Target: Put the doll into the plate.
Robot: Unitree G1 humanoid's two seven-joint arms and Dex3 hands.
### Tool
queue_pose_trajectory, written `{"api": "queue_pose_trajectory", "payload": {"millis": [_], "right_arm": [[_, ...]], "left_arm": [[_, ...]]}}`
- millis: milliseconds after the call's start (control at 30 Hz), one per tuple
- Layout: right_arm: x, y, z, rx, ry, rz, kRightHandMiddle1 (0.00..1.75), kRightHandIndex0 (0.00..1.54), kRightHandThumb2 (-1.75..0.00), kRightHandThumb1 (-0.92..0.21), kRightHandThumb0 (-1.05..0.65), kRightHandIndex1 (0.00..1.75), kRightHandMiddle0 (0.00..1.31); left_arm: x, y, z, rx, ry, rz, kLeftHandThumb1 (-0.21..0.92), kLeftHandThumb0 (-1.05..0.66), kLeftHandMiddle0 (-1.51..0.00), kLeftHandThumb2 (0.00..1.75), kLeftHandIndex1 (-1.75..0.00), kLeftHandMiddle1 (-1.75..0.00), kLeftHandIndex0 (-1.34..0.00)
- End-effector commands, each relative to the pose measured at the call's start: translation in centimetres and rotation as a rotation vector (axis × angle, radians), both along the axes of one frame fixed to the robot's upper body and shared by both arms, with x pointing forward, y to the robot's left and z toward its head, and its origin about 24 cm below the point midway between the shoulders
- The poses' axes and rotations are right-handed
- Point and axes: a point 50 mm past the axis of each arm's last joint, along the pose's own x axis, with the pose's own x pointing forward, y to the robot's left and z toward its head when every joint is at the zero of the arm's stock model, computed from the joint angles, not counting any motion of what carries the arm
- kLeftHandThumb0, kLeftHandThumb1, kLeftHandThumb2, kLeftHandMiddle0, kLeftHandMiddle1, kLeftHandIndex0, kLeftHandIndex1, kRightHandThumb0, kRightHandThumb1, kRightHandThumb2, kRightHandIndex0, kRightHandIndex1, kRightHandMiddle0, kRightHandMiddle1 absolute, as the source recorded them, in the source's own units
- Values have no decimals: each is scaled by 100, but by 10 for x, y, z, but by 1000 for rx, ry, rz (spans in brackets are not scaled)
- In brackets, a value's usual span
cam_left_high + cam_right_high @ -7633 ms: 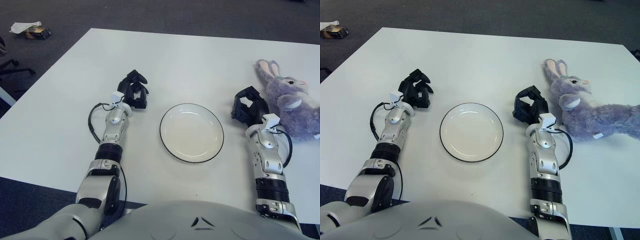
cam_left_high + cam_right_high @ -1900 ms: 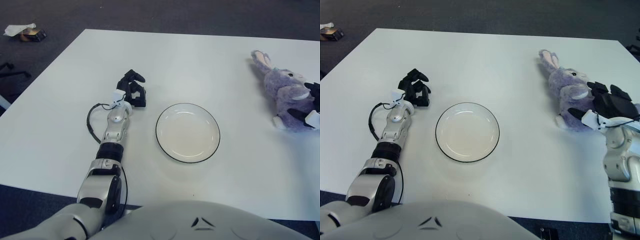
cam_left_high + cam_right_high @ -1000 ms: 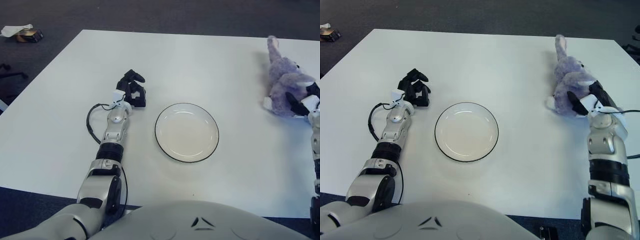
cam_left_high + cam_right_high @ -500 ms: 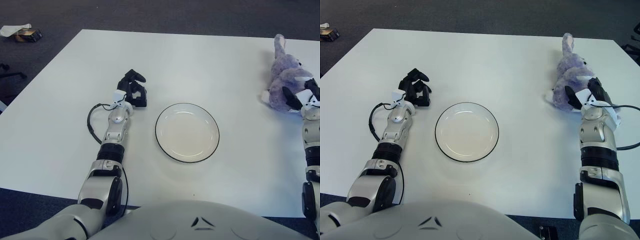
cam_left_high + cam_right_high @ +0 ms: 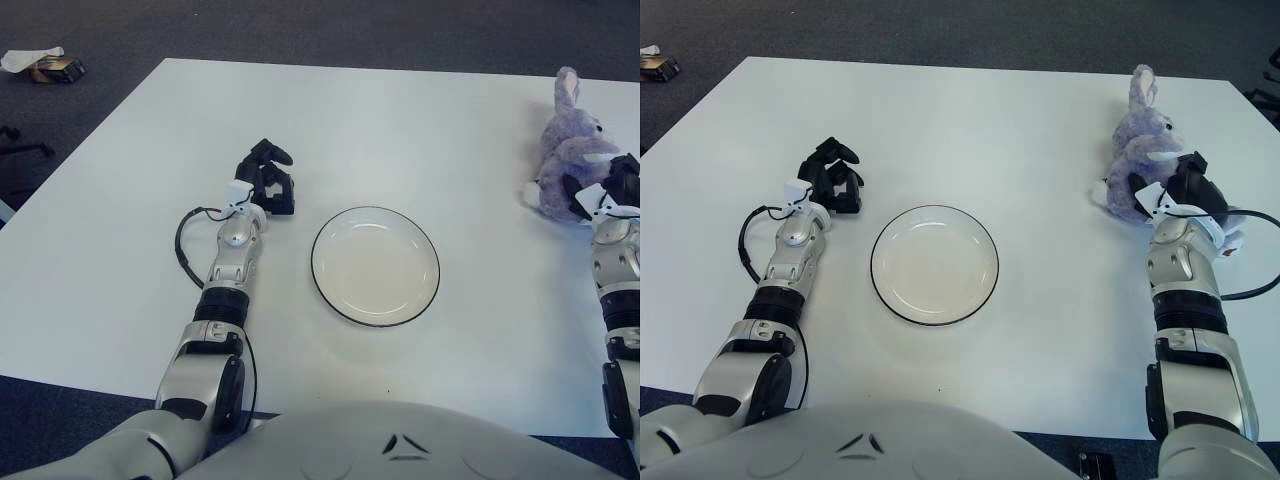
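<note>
The doll is a purple plush rabbit (image 5: 1142, 158) at the right side of the white table, its ears pointing away from me. My right hand (image 5: 1185, 190) is closing on its body there. The white plate (image 5: 934, 264) with a dark rim sits empty in the middle of the table, well to the left of the rabbit. My left hand (image 5: 830, 178) rests on the table left of the plate, fingers curled and holding nothing.
The white table (image 5: 970, 120) has dark carpet floor beyond its far edge. A small box and paper (image 5: 55, 62) lie on the floor at the far left. A black cable (image 5: 744, 245) loops beside my left forearm.
My right hand has moved the rabbit slightly farther away, with the forearm swinging out to the right. The left arm and plate have not moved.
</note>
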Motion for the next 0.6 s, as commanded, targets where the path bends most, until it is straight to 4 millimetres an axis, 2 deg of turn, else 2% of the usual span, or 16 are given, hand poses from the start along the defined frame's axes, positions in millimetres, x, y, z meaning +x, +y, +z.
{"api": "queue_pose_trajectory", "payload": {"millis": [0,67,233,400,567], "right_arm": [[-11,8,-34,31,70,29,174,74,-136,-23,-8,159,52],[-11,9,-34,15,53,47,174,78,-143,-16,-3,155,56],[-10,14,-34,-47,21,135,175,84,-151,-8,-1,151,62],[-8,19,-34,-81,20,206,175,86,-154,-5,0,151,63],[-1,31,-26,-130,21,347,175,86,-156,-4,0,154,63]], "left_arm": [[-9,1,-21,-7,85,9,7,-1,-68,160,-175,-175,-67],[-9,1,-21,-10,84,7,7,-1,-68,161,-175,-175,-67],[-9,1,-21,-15,83,2,6,-1,-69,161,-175,-175,-68],[-9,1,-21,-16,86,3,6,-1,-69,161,-175,-175,-68],[-9,2,-21,-13,89,8,7,-1,-68,160,-175,-175,-67]]}}
